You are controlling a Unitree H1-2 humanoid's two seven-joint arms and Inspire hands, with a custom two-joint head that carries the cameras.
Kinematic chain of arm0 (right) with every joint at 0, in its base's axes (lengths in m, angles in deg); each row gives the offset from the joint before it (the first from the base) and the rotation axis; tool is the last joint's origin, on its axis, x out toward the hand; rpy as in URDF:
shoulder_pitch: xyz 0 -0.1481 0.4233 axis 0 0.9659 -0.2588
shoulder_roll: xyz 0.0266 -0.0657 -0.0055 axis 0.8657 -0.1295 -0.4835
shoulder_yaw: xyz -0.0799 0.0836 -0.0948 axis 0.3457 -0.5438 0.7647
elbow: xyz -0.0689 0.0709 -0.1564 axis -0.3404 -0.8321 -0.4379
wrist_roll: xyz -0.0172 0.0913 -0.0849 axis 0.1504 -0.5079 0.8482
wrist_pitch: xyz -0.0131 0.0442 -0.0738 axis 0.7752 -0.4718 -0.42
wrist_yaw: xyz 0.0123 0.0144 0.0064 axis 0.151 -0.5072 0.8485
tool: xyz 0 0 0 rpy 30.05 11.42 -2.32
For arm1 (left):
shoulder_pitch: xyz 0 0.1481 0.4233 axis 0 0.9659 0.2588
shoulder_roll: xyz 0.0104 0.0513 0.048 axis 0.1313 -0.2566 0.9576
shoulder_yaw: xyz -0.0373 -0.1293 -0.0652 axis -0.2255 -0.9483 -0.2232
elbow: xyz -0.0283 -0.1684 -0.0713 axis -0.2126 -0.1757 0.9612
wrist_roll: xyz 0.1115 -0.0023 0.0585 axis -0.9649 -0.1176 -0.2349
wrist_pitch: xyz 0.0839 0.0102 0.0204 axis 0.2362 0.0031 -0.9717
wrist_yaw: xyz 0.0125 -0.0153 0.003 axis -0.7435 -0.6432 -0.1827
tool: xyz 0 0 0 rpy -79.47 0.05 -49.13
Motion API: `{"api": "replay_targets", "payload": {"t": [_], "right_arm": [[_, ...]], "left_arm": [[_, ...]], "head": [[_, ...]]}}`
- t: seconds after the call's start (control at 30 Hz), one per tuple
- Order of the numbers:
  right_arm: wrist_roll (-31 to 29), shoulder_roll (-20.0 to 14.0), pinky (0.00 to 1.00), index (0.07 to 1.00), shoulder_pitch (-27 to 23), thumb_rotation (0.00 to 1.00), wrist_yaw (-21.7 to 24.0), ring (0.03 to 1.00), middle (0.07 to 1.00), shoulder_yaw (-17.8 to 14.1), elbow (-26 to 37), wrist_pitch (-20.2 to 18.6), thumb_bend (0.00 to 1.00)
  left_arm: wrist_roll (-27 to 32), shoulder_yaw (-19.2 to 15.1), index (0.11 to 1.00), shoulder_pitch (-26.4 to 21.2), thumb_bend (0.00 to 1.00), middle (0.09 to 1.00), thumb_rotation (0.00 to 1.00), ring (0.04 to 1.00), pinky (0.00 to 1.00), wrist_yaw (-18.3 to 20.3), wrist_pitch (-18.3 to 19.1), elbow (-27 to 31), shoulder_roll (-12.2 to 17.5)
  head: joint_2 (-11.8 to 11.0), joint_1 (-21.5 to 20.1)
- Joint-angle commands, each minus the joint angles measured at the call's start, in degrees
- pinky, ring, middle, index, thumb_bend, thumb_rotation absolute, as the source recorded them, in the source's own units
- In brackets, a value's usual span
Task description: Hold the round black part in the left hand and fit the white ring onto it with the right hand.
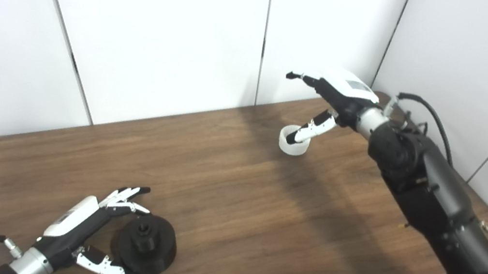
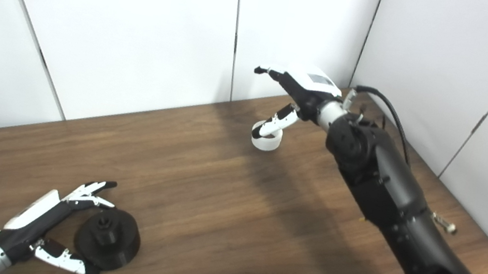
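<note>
Black round part (image 1: pixel 146 245) on worktop (image 1: pixel 233 204) at 7 o'clock, left hand (image 1: pixel 85 229) wide around it, gripped. White ring (image 1: pixel 294 141) at 1 o'clock; right hand (image 1: pixel 327 103) open, thumb dipping in. Pickup, fitting remain.

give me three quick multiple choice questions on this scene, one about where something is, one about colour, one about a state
1. Where is the white ring?
A. far side of the table, at the right hand
B. on the black part
C. in the left hand

2. What colour is the round part by the left hand?
A. white
B. black
C. red

3. How is the right hand?
A. fist closed on nothing
B. fingers apart, thumb in the ring
C. flat on the table

Answers: 1 A, ring lies far from the part. 2 B, it is plainly black. 3 B, fingers extend above, thumb dips inside.
</note>
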Motion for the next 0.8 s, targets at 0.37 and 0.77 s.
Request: {"api": "replay_targets", "payload": {"t": [0.37, 0.77], "right_arm": [[2.6, -1.1, 0.83, 0.898, -10.1, 0.34, 2.6, 0.931, 0.959, 5.4, -12.6, -0.5, 0.9], [2.8, -0.3, 0.95, 0.949, -12.9, 0.39, 7.6, 0.982, 1.0, 9.3, -17.8, -3.9, 1.0]], "left_arm": [[0.5, 1.8, 0.489, 2.8, 0.52, 0.988, 0.06, 1.0, 0.94, 3.5, 0.8, -0.9, 2.4], [0.8, 1.2, 0.49, 3.1, 0.52, 0.991, 0.06, 1.0, 0.95, 4.3, 0.9, -0.5, 2.3]], "head": [[0.1, 0.0], [0.3, 0.5]]}}
